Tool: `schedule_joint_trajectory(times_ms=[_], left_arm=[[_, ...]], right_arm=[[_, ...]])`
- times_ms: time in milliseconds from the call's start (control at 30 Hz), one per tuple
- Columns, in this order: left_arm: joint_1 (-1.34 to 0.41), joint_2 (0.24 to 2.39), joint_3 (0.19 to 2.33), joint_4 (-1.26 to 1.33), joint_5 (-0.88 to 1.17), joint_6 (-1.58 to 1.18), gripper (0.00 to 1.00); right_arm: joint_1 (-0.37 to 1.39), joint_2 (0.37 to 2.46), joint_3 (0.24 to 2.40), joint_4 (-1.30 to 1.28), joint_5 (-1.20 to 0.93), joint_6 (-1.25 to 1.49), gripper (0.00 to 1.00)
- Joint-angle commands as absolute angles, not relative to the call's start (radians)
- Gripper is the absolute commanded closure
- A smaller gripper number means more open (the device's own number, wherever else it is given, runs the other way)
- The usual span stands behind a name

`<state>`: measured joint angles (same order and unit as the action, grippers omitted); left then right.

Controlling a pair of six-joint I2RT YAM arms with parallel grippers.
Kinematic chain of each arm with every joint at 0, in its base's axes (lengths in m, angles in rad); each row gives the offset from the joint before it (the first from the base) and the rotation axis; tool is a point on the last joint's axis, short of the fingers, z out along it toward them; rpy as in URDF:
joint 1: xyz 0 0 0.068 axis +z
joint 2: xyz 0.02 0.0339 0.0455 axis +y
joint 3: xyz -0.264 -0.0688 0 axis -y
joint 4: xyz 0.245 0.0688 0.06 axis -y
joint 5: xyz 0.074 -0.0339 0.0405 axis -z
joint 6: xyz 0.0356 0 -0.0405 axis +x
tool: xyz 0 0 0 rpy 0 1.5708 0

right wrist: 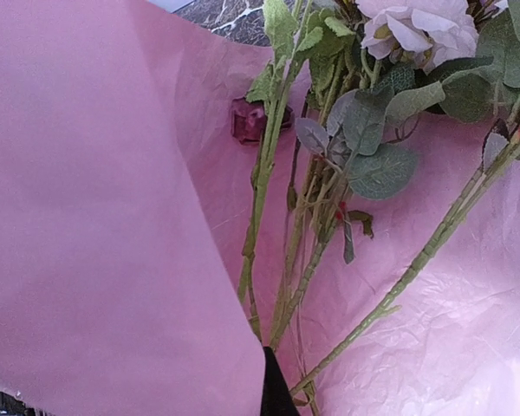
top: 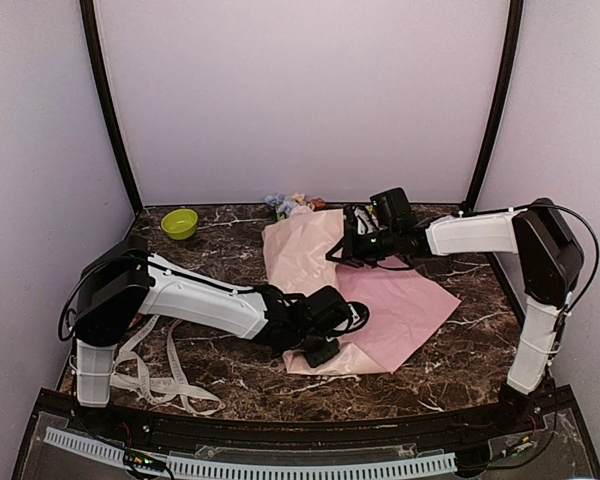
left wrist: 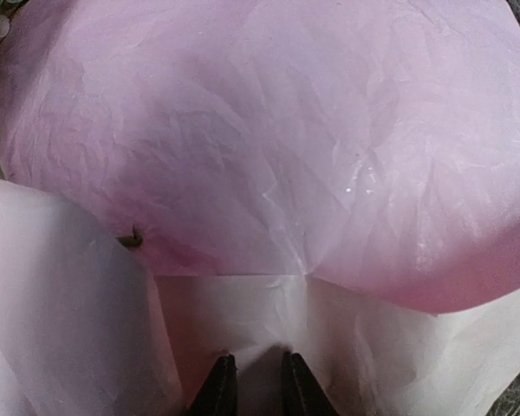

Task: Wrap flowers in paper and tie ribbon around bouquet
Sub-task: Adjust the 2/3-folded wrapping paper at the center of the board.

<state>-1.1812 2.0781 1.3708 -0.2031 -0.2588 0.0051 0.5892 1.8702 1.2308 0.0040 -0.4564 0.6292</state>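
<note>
From above, the left gripper (top: 320, 348) sits on the near edge of the paper (top: 400, 300), and the right gripper (top: 348, 246) at its raised far fold. The blooms of the flowers (top: 292, 205) lie beyond the right gripper. The ribbon (top: 165, 375) lies loose on the table (top: 460, 380) on the near side of the left arm, and a green bowl (top: 180, 223) stands far to its left.

The left wrist view adds only this: the fingertips (left wrist: 218, 392) stand narrowly apart over pale paper, with a swollen pink fold ahead. Whether they pinch it I cannot tell.

The right wrist view alone shows stems and leaves fanning ahead of the closed right gripper, which holds a lifted flap to its left.
</note>
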Motion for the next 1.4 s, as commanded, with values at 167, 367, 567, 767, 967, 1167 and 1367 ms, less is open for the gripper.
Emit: schedule_joint_trajectory(times_ms=[167, 367, 567, 767, 967, 1167, 1367], left_arm=[[-1.200, 2.007, 1.403, -0.238, -0.357, -0.012, 0.78], [-1.231, 1.845, 1.351, -0.153, -0.254, 0.051, 0.75], [-1.276, 1.786, 1.201, -0.099, 0.111, 0.199, 0.82], [-1.295, 1.904, 1.253, -0.168, 0.098, 0.267, 0.86], [-1.290, 2.012, 1.374, -0.164, -0.109, 0.262, 0.92], [-1.278, 2.023, 1.357, -0.140, -0.098, 0.225, 0.96], [-1.241, 1.988, 1.334, -0.127, 0.003, 0.185, 0.98]], right_arm=[[0.591, 1.866, 1.254, -0.012, -0.478, 0.601, 1.00], [0.591, 1.868, 1.249, -0.024, -0.473, 0.592, 1.00], [0.591, 1.872, 1.256, -0.032, -0.472, 0.588, 1.00], [0.591, 1.871, 1.260, -0.045, -0.466, 0.579, 1.00], [0.592, 1.862, 1.251, -0.046, -0.469, 0.581, 1.00], [0.592, 1.842, 1.234, -0.050, -0.460, 0.577, 1.00], [0.592, 1.826, 1.224, -0.053, -0.455, 0.575, 1.00]])
